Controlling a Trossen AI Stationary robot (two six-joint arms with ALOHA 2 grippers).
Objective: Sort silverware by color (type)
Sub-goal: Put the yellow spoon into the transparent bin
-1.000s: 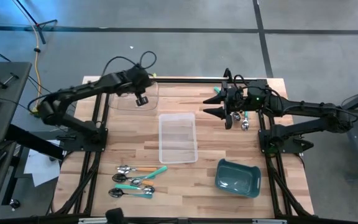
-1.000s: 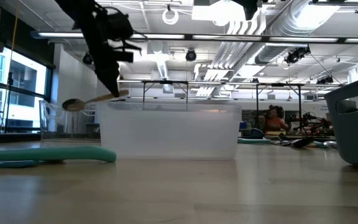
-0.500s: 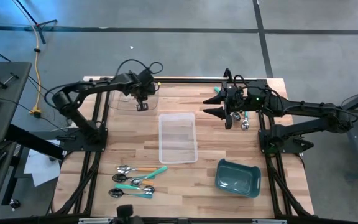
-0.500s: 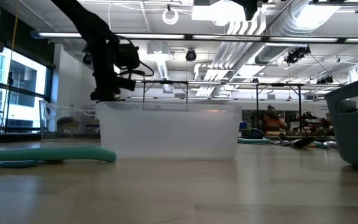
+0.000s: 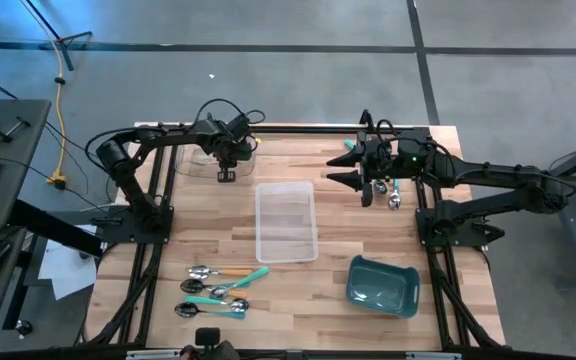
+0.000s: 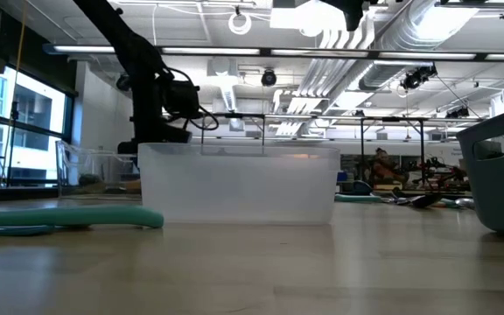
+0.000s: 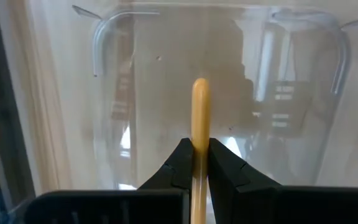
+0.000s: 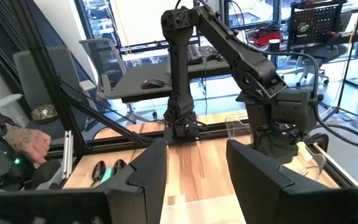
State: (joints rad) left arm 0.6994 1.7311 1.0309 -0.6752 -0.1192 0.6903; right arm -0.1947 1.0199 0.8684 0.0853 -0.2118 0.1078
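Care is needed as the orange-handled spoon [image 7: 199,130], clamped in the left pincer [image 7: 196,163] over the clear tray [image 5: 211,160] at the bench's far left, should be lowered level before release, while the right pincer [image 5: 365,186] waits parted at far right.

The wooden table [image 5: 338,225] carries two clear trays [image 5: 286,222], a teal bin [image 5: 382,285] and spoons [image 5: 218,290].

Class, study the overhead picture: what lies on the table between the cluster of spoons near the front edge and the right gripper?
In the high view, a clear plastic tray lies between the spoons and the right gripper.
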